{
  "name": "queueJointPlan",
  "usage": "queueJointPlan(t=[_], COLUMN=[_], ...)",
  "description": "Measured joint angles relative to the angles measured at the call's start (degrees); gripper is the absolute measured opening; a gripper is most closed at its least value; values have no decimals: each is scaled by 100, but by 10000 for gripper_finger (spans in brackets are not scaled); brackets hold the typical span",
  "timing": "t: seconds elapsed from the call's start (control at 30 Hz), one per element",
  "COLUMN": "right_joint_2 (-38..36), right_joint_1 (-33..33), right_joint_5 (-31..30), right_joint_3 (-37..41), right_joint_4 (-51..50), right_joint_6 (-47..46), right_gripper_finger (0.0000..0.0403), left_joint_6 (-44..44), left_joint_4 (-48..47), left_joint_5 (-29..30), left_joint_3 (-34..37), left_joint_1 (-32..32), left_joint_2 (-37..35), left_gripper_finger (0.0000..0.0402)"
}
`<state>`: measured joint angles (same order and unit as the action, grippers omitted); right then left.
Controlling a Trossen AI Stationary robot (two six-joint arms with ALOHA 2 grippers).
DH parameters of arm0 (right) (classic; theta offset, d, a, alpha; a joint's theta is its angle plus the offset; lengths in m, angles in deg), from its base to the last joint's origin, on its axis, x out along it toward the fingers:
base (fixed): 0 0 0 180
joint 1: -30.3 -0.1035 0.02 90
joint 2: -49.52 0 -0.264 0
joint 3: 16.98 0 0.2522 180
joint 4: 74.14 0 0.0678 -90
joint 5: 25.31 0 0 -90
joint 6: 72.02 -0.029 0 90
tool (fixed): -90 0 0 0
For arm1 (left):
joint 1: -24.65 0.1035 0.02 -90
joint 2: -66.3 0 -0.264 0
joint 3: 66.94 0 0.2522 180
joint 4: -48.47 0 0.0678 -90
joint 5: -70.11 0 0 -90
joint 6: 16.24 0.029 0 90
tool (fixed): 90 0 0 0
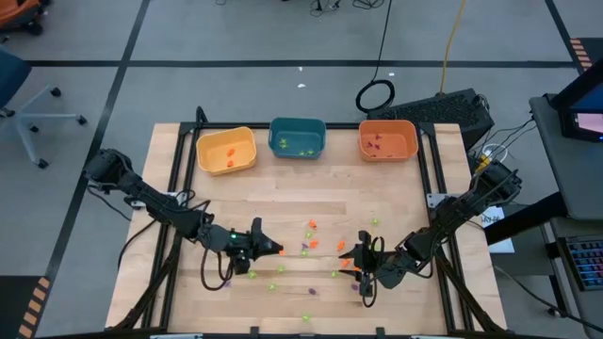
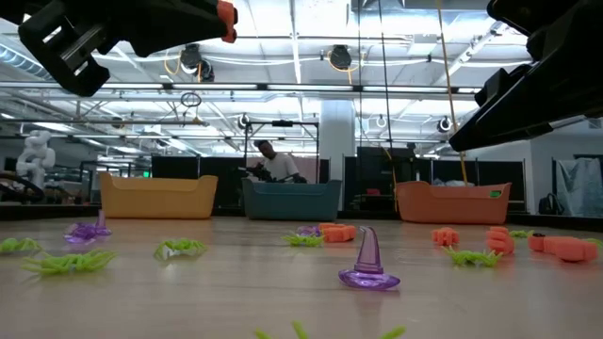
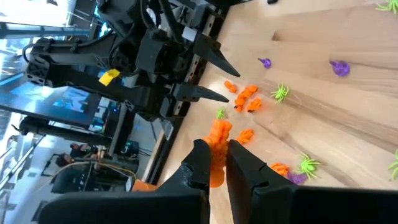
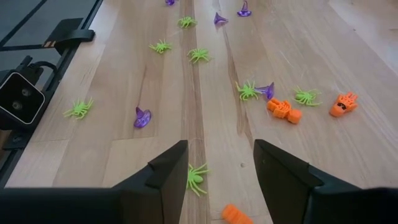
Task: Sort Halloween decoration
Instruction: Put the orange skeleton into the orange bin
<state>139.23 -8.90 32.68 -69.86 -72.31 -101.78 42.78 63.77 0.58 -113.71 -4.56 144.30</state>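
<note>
Trinkets (image 1: 311,247) lie scattered on the table (image 1: 283,193) between both hands, three bins (image 1: 298,137) behind.

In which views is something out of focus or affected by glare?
Low view: the nearest green trinkets at the bottom edge are blurred, and bright ceiling strip lights glare. Left wrist view: a bright window area is washed out. High view: even lighting, soft shadows under the arms.

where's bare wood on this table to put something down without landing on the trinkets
Free: the strip of table between the three bins (yellow bin, teal bin, orange bin) and the scattered trinkets. Crowded: the near half between the left gripper, shut on an orange trinket, and the open right gripper.
</note>
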Motion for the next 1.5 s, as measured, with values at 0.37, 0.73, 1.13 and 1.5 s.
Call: queueJointPlan(t=[0.37,0.73,1.13,1.5], right_joint_2=[0,0,2,1], right_joint_1=[0,0,0,0], right_joint_5=[0,0,0,0], right_joint_3=[0,0,0,0], right_joint_4=[0,2,46,46], right_joint_6=[-81,-105,-109,-109], right_gripper_finger=[171,171,171,171], left_joint_6=[-1377,-3694,-6536,-8193], left_joint_4=[0,-4,-4,-4], left_joint_5=[-2,-4,-7,-11], left_joint_3=[0,-2,-2,-2], left_joint_1=[0,0,-2,0], left_joint_2=[0,0,0,0], left_gripper_finger=[21,21,21,21])
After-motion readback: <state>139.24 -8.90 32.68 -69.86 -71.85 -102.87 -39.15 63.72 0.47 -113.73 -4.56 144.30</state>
